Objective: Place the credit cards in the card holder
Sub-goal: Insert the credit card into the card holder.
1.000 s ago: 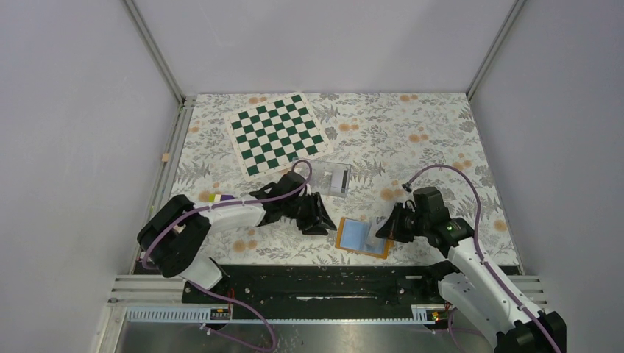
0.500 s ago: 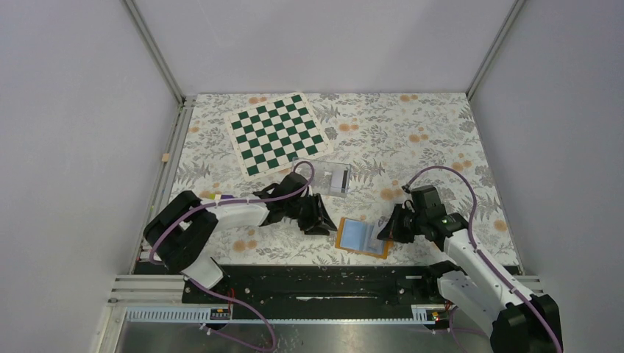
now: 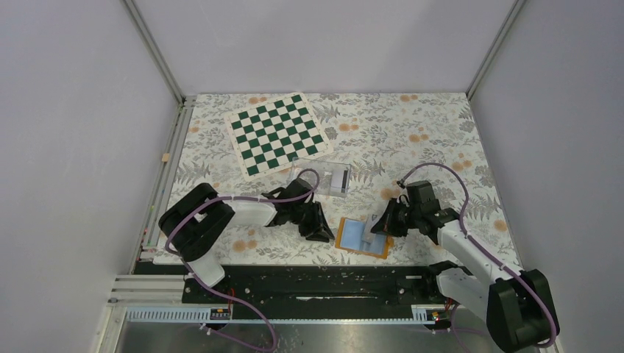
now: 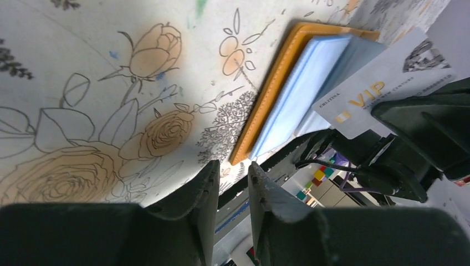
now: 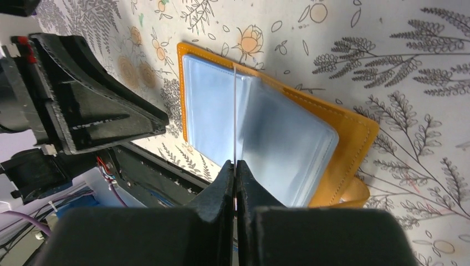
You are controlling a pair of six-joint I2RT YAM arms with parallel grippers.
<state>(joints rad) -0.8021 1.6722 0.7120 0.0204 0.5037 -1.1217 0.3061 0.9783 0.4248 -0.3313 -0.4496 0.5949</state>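
Observation:
The card holder (image 3: 353, 234) lies open near the table's front edge, orange outside (image 5: 354, 136) and light blue inside (image 4: 288, 94). My right gripper (image 5: 235, 163) is shut on a white credit card (image 5: 235, 111) printed "VIP" (image 4: 382, 88). It holds the card on edge over the blue pockets, with the card's far edge down at the middle of the holder. In the top view the right gripper (image 3: 381, 224) sits at the holder's right side. My left gripper (image 3: 321, 232) rests low just left of the holder. Its fingers (image 4: 208, 183) stand a narrow gap apart, with nothing between them.
A green and white chessboard (image 3: 277, 133) lies at the back left. A clear plastic box (image 3: 329, 176) stands just behind the left gripper. The black base rail (image 3: 316, 283) runs along the near edge, close below the holder.
The right gripper has moved only slightly, keeping the card over the holder. The left gripper's jaws have narrowed and its arm has drawn in slightly.

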